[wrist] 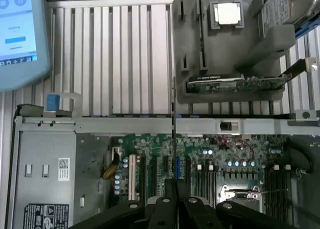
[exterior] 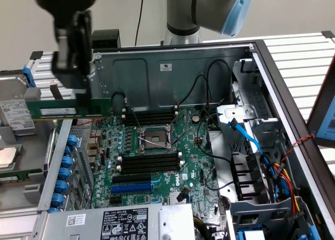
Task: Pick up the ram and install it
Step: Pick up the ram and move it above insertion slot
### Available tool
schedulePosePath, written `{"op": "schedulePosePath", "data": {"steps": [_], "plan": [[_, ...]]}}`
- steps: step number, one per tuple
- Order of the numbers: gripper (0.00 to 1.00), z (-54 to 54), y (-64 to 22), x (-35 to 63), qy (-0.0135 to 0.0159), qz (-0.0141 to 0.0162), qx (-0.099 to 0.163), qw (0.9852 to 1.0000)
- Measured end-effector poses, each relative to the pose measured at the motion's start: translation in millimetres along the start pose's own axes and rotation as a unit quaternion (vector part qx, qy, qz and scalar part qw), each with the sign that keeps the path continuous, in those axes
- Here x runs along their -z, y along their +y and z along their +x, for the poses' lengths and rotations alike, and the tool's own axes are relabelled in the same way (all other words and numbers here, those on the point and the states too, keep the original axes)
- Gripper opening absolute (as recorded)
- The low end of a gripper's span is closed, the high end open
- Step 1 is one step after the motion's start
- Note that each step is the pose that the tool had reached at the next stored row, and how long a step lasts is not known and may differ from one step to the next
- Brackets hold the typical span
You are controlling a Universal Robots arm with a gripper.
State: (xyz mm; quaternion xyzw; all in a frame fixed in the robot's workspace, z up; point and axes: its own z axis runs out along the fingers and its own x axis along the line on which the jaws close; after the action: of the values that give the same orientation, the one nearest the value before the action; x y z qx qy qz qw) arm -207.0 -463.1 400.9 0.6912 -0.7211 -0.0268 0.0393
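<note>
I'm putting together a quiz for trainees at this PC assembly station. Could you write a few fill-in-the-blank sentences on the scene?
1. The tool holds the ram, whose circuit board is ____.
2. On the motherboard, the CPU socket lies between two banks of ____ slots.
3. Near the lower bank lies one expansion slot coloured ____.

Missing words: green; black; blue.

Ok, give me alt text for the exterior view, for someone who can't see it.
A robot gripper holds the long green ram level at the exterior view's left, by the edge of an open computer case. Inside, the motherboard lies exposed, with long black slots on both sides of the processor socket.
</note>
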Motion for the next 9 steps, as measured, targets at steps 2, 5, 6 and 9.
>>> {"op": "schedulePosePath", "data": {"steps": [2, 5, 6, 9], "plan": [[0.12, -0.3, -8.9, 0.9, 0.0002, -0.0003, 0.000, 1.0000], [0.12, -0.9, -22.5, 2.2, 0.0003, -0.0006, 0.000, 1.0000], [0.12, -1.0, -26.9, 2.6, 0.0003, -0.0006, 0.000, 1.0000], [0.12, -1.7, -41.2, 3.9, 0.0004, -0.0006, 0.000, 1.0000]]}}
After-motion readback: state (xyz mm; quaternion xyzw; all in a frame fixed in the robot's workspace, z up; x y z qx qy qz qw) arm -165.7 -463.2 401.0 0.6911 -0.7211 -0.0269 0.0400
